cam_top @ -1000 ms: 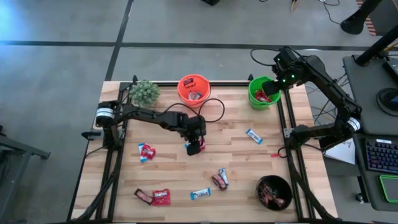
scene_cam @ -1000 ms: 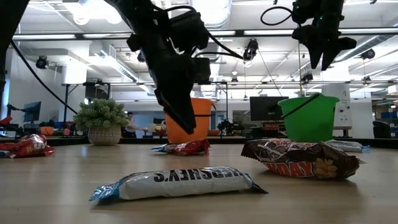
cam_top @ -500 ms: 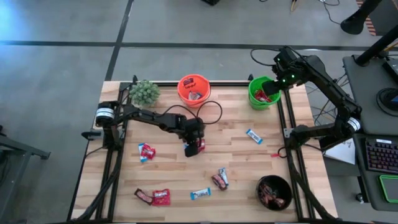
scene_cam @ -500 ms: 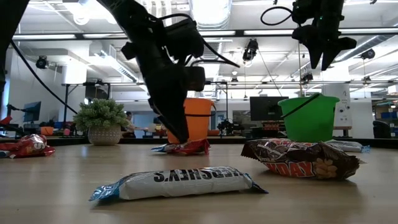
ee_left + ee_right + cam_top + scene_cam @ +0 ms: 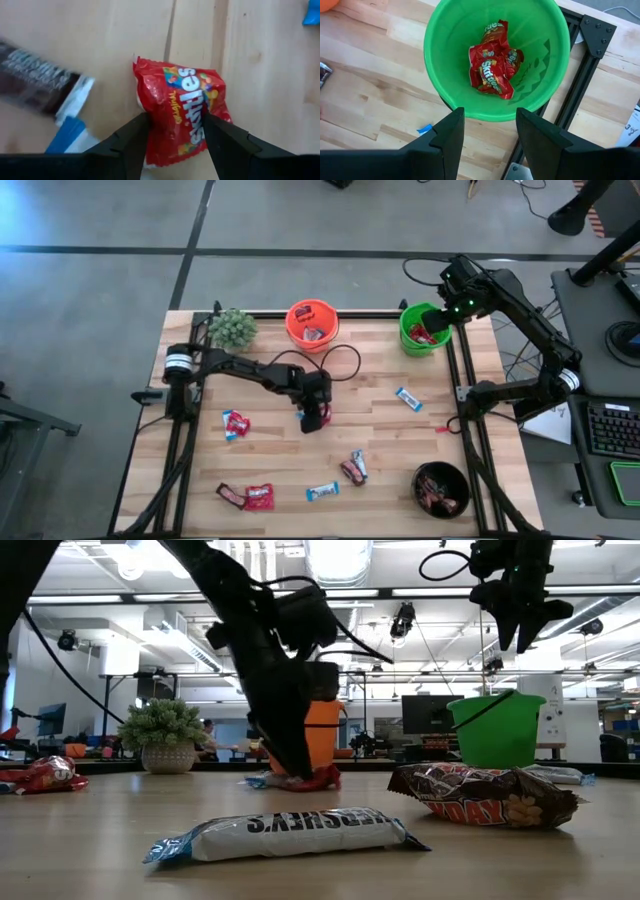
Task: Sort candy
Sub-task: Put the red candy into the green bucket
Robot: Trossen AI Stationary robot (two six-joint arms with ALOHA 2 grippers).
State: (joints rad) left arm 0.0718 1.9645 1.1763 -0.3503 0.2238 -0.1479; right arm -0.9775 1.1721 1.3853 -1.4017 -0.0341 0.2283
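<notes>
Three buckets: orange point(image 5: 312, 323) at 12 o'clock, green point(image 5: 424, 329) at 1, black point(image 5: 441, 489) at 5. Left gripper point(image 5: 311, 420) down mid-table, fingers straddling one red candy packet point(image 5: 182, 115), closing. Right gripper point(image 5: 447, 307) above green bucket, parted, empty. Eight or so candies loose.

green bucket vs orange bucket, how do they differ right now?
The green bucket stands at the table's far right corner; the orange bucket stands nearer the middle of the far edge. The green bucket holds red Skittles packets; the orange bucket holds a bar that looks blue and white. The right gripper hovers over the green bucket, open and empty; no gripper is over the orange one. Both stand upright.
</notes>
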